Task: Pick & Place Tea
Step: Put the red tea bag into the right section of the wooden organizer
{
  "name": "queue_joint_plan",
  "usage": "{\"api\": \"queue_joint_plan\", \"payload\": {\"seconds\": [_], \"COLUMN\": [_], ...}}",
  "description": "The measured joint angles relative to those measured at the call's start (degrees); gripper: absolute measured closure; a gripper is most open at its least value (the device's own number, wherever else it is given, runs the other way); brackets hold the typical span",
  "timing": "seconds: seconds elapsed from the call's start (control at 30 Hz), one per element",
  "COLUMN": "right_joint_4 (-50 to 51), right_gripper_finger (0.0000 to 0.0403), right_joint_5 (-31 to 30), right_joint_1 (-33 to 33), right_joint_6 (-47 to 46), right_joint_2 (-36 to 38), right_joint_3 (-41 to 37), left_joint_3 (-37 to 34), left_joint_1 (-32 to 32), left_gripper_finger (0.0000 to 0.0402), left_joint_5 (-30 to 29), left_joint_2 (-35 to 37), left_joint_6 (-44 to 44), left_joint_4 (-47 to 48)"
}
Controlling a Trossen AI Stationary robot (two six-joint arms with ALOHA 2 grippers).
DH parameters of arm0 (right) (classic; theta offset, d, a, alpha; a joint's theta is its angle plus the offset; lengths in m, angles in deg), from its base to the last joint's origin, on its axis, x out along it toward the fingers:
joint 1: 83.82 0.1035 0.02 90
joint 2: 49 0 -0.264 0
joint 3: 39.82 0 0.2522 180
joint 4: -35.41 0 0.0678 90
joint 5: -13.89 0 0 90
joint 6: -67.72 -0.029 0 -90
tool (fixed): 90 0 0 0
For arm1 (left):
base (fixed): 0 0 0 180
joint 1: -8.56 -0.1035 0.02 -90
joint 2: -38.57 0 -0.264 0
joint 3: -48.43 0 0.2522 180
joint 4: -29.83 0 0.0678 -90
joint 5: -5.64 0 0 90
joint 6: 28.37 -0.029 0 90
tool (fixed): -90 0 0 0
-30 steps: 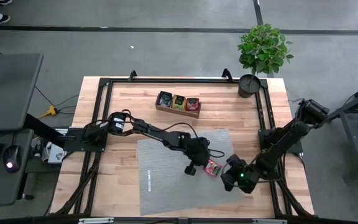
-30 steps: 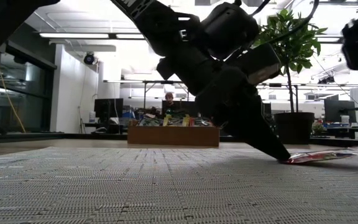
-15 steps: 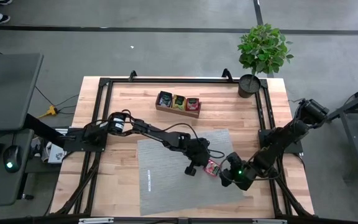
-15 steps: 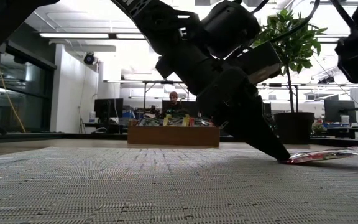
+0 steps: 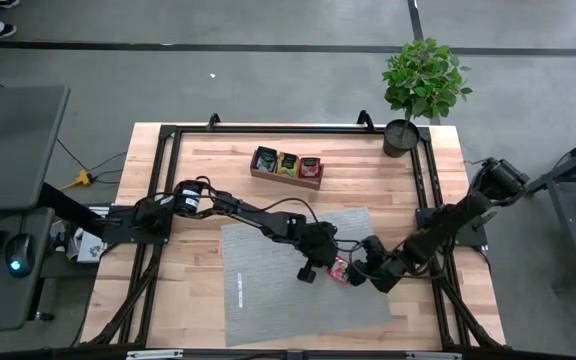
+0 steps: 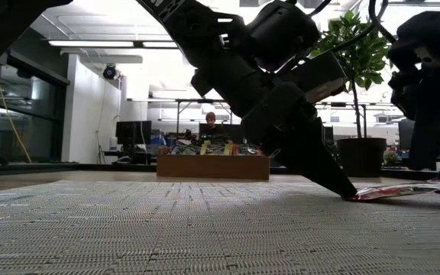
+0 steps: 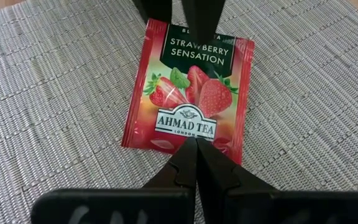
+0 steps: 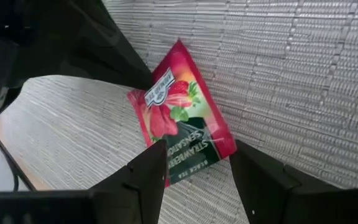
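Right arm has swung in toward the mat's middle since a second ago, and its fingers have spread from shut to apart. Left arm has not moved.

Wooden table (image 5: 188, 300) carries a grey mat (image 5: 268, 290) — largest thing on it. At the far edge sits a brown wooden tray (image 5: 287, 177) with three compartments, sachets inside, and a potted plant (image 5: 423, 85) stands at the far right corner.

Left gripper (image 5: 330, 262) reaches across the mat, fingers pressed together, tips planted on one edge of the red strawberry tea sachet (image 7: 188, 87), pinning it down. Right gripper (image 5: 354, 272) sits at the sachet's opposite edge, jaws apart and straddling that edge, not clamped.

Sachet lies on the mat near its right side, right edge lifted slightly — well apart from the tray.
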Motion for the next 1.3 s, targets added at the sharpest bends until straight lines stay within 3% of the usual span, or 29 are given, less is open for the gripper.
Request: {"api": "queue_joint_plan", "payload": {"seconds": [0.43, 0.83, 1.1, 1.3], "right_joint_4": [-2.58, -2.39, -2.42, -2.63], "right_gripper_finger": [0.0246, 0.0396, 0.0401, 0.0402], "right_joint_5": [1.28, 1.13, 0.92, -1.07], "right_joint_1": [-0.58, -0.66, -0.66, -0.66], "right_joint_6": [0.41, 3.96, 7.66, 10.75], "right_joint_2": [0.00, 0.00, 0.00, 0.00], "right_joint_3": [-1.65, -1.65, -1.65, -1.61], "left_joint_3": [-0.11, -0.09, -0.07, -0.26], "left_joint_1": [-0.05, -0.07, -0.20, -0.18], "left_gripper_finger": [0.0402, 0.0401, 0.0401, 0.0401], "left_joint_5": [0.36, 0.39, 2.24, 3.05], "left_joint_2": [0.00, 0.00, 0.65, 2.24], "left_joint_6": [-0.07, 0.15, -2.00, 1.22], "left_joint_4": [-1.07, -1.14, -0.91, 0.71]}}
